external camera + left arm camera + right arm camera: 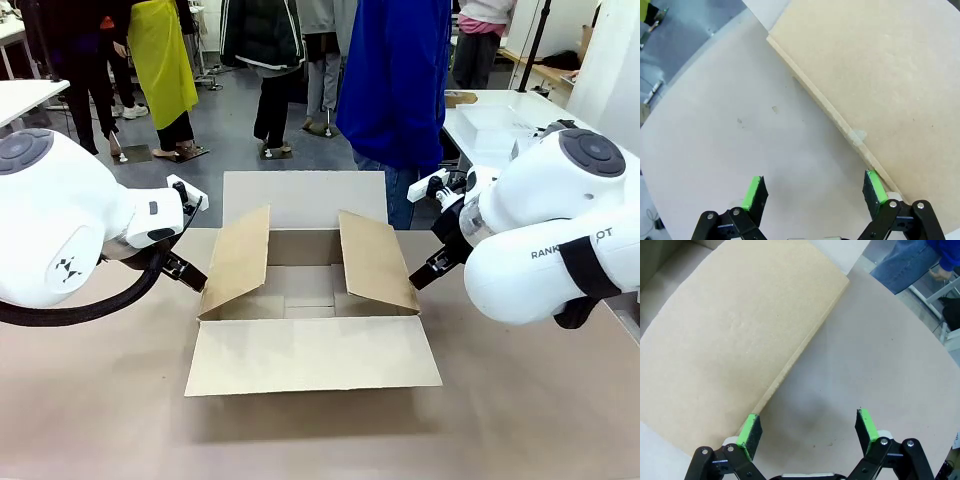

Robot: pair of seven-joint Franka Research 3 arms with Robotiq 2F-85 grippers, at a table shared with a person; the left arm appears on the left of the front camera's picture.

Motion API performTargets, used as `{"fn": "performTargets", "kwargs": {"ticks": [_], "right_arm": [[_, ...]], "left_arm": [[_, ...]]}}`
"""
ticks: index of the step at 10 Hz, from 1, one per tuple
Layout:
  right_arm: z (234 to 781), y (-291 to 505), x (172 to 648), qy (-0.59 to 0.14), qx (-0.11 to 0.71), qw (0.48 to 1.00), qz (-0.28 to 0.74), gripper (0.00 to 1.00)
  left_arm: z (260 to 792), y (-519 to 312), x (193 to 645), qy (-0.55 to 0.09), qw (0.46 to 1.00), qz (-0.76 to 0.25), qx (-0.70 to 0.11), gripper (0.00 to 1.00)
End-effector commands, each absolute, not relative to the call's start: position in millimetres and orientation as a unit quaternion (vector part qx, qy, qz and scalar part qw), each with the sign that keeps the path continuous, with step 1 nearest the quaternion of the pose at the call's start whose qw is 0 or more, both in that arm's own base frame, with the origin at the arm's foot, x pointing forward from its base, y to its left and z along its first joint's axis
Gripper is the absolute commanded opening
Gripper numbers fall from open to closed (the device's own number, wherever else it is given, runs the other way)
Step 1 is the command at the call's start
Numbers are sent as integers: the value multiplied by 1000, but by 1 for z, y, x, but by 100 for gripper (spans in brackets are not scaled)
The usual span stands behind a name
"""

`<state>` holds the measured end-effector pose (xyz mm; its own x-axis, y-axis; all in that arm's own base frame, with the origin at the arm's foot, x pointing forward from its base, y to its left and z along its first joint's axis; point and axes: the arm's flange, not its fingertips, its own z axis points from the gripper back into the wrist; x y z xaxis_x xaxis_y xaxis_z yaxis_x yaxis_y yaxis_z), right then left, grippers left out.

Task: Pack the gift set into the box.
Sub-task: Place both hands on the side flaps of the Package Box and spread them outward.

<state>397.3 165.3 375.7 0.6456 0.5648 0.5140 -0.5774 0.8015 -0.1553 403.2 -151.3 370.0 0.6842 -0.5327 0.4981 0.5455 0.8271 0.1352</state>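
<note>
1. The box (310,355) sits open in the middle of the table (100,420). Its near flap lies flat, its far flap stands up and its side flaps angle inward.
2. The left gripper (815,187) is low by the left flap (238,262), jaws wide apart and empty. One pad (874,186) is just beside the flap's edge.
3. The right gripper (807,427) is by the right flap (375,262), jaws also spread and empty, with one pad (749,430) at that flap's edge.
4. A person (400,80) in blue stands behind the box.
</note>
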Motion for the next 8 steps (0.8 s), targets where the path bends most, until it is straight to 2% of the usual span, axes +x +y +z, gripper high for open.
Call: {"fn": "performTargets", "kwargs": {"ticks": [1,7,8], "right_arm": [[376,165,397,-279,12,907,315,100],[376,165,397,-279,11,907,315,100],[384,157,394,-264,-36,917,295,100]], "left_arm": [[370,-151,403,-268,917,-294,-12,100],[370,-151,403,-268,918,-294,-12,100],[381,-144,400,-253,923,-285,48,100]]}}
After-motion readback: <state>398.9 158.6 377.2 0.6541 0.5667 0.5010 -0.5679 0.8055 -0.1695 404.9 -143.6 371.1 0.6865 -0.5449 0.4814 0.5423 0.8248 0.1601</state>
